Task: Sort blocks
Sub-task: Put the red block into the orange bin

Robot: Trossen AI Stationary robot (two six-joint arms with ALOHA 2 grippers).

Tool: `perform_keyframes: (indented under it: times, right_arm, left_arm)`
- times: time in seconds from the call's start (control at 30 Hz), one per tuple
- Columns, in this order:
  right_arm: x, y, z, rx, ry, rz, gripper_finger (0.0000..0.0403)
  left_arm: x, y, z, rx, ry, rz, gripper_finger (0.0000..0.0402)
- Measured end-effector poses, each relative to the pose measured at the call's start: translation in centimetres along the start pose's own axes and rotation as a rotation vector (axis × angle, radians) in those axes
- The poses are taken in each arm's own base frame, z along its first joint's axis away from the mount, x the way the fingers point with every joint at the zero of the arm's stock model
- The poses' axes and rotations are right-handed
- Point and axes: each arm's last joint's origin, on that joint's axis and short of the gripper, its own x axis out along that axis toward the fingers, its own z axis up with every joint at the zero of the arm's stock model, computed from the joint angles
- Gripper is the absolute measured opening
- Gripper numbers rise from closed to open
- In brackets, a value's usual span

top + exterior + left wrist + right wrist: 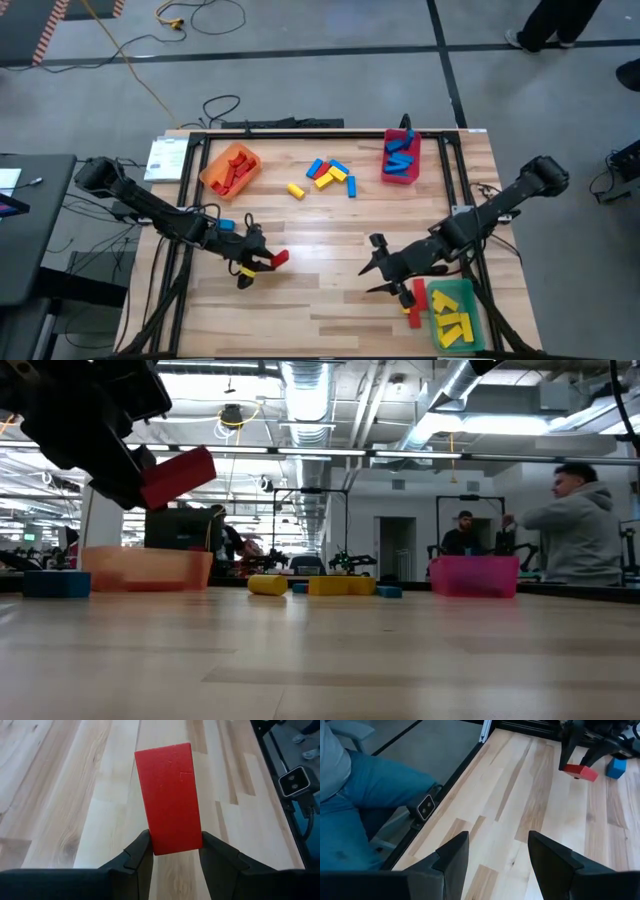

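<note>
— Step in hand? 
— Carrying, by the look of it. Left hand (262, 262) clamped on a red block (170, 797), held clear above the worktop (330, 300) on the near-left side, block sticking out past the fingertips.

— Pose of that arm? 
— Stretched in from the left edge, low and nearly level, hand pointed toward the middle. Seen from table height as lifted well off the wood, block tilted.

— Next move? 
— Probably a swing toward the far-left, to the orange bin (229, 170) already holding red pieces, then a release over its rim. Needed: enough height to clear the bin wall.

— And the other side? 
— Right hand (377, 268) waiting near the right, fingers apart, holding nothing, hanging over bare wood beside the green bin (470, 300) with yellow pieces. A red block (411, 302) lying just beside that bin.

— Rest of the blocks? 
— Loose cluster (329, 176) of blue, yellow and red at the far middle, unsorted. A lone blue block (225, 226) near the left arm. Blue ones gathered in the pink-red bin (400, 177) at the far right.

— Progress? 
— Partway, judging by what lay loose.
</note>
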Motion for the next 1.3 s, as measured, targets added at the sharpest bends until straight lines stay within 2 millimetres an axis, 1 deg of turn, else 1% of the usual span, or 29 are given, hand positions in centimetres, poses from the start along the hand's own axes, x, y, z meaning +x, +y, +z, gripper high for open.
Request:
perform_keyframes:
  times: [0.1,0.33,0.5,0.6,0.87,1.13,1.23,1.3]
  right_arm:
    - [0.7,0.0,0.1,-0.035,-0.026,-0.003,0.0218]
    - [4.8,-1.3,0.0,-0.21,-0.099,-0.051,0.0218]
    - [6.5,-2.4,0.0,-0.289,-0.163,-0.093,0.0218]
    - [7.0,-2.7,0.2,-0.321,-0.181,-0.109,0.0218]
    - [8.6,-3.2,1.3,-0.377,-0.186,-0.102,0.0218]
    - [8.5,-3.5,2.3,-0.401,-0.231,-0.116,0.0218]
    - [8.4,-3.7,2.7,-0.402,-0.28,-0.083,0.0218]
    - [8.7,-3.9,2.6,-0.401,-0.293,-0.077,0.0218]
  left_arm:
    - [0.0,-0.2,0.3,0.02,-0.024,-0.032,0.0131]
    - [0.4,0.0,1.7,0.031,-0.115,-0.129,0.0131]
    - [0.4,0.2,2.0,0.026,-0.124,-0.158,0.0131]
    - [0.4,0.1,2.0,0.028,-0.123,-0.161,0.0131]
    - [0.4,0.1,2.0,0.042,-0.125,-0.161,0.0131]
    - [0.4,0.1,2.0,0.05,-0.122,-0.172,0.0131]
    - [0.3,0.0,2.1,0.063,-0.134,-0.189,0.0131]
    - [0.3,-0.1,2.2,0.074,-0.148,-0.197,0.0131]
